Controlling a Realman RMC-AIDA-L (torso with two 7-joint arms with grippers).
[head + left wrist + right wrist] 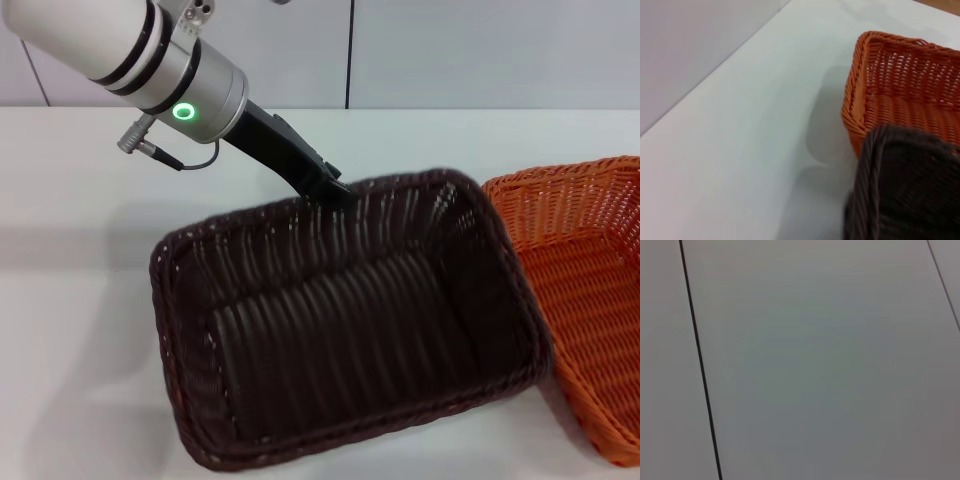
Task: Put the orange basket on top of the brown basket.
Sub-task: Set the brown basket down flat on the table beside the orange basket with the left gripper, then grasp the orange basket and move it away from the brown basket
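On a plain white tabletop point(70, 330) before a pale panelled wall point(450, 50), the left gripper point(335, 190) clamps the far rim of the dark brown rectangular woven basket point(340, 330), long axis left-right, tilted, beside the orange woven basket point(590, 300)

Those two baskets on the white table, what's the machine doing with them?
The robot's left hand is at the far rim of the brown basket and seems to grip it there. The orange basket sits right beside it on the white table, untouched and not stacked on top. The right arm is not in sight; its camera shows only a plain panelled surface.
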